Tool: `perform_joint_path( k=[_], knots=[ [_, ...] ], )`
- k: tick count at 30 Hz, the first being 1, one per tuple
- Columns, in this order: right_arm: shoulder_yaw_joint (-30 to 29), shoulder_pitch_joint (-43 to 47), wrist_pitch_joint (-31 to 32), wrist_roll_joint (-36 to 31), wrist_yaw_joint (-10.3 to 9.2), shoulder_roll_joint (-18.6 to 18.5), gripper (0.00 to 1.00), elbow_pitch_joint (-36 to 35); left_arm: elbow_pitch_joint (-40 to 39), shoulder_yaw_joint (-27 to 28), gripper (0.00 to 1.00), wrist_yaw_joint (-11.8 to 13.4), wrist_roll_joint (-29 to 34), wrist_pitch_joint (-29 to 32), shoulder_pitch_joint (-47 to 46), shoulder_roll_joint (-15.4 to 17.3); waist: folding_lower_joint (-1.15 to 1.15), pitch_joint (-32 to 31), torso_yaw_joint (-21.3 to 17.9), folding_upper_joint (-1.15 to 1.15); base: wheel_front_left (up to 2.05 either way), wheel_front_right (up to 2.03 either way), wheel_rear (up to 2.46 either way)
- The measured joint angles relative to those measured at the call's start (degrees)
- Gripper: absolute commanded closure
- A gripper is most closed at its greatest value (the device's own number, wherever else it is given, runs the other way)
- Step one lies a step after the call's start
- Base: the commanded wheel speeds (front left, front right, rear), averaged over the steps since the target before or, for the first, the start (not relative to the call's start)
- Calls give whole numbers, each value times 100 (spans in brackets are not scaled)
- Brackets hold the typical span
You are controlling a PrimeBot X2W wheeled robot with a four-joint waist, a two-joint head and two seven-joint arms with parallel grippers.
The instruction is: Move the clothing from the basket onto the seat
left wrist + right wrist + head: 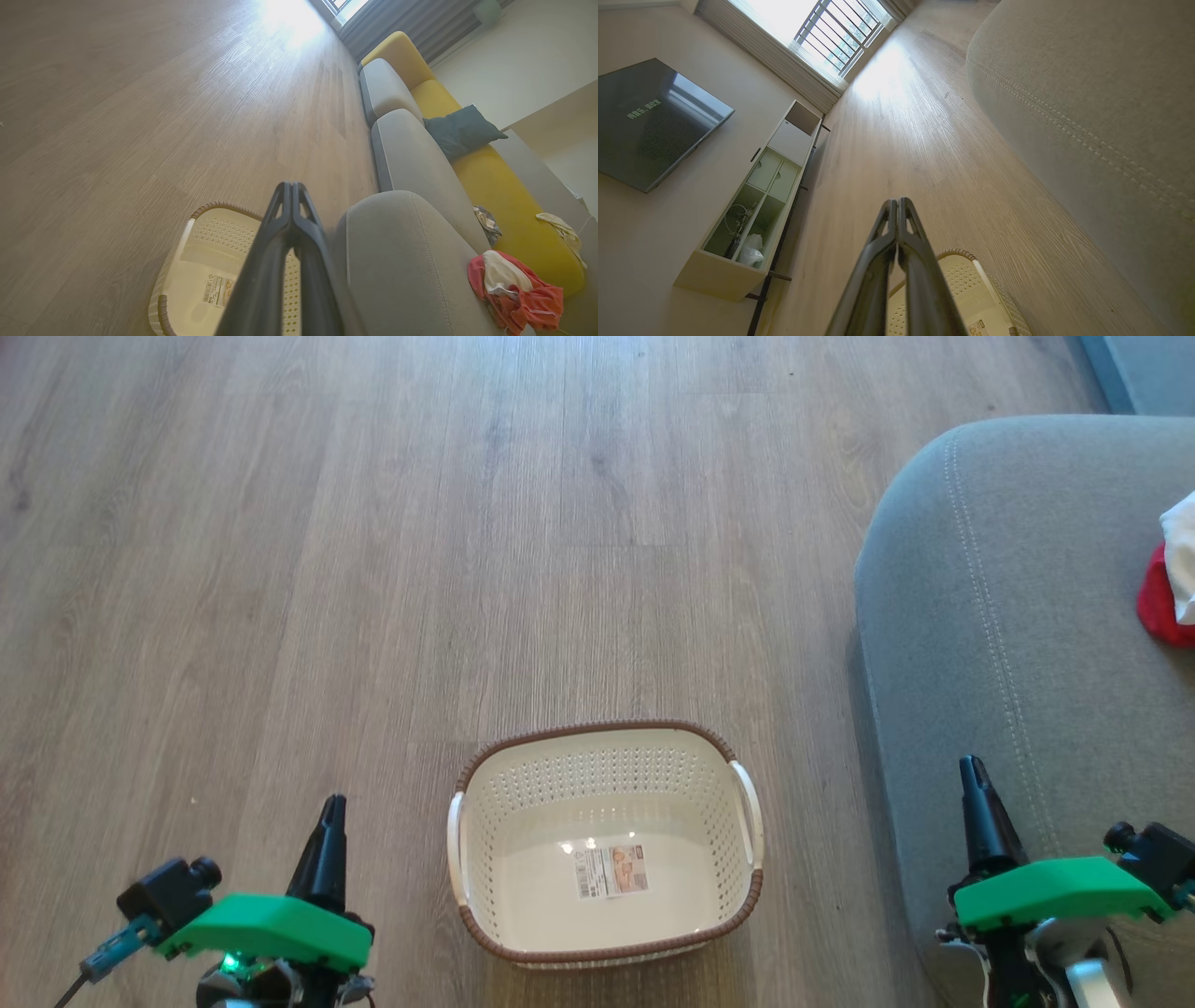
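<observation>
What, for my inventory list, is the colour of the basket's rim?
Brown, woven-look, edging the cream-white basket; the head view shows it best.

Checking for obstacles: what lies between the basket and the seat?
Bare wooden floor; in the head view a strip of it separates the basket from the seat, with nothing on it.

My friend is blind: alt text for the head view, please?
An empty cream basket sits on a wood floor between the shut left gripper and right gripper. Red and white clothing lies on the grey seat at right.
</observation>
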Motion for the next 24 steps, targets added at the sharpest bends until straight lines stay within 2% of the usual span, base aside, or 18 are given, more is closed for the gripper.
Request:
perform_joint_path(
  k=[24],
  knots=[
    [-154,-104,394,1388,-1,-1,100,4,30,212,100,-152,-1429,423,-114,0,0,-92,-108,0,0,0,0]
  ],
)
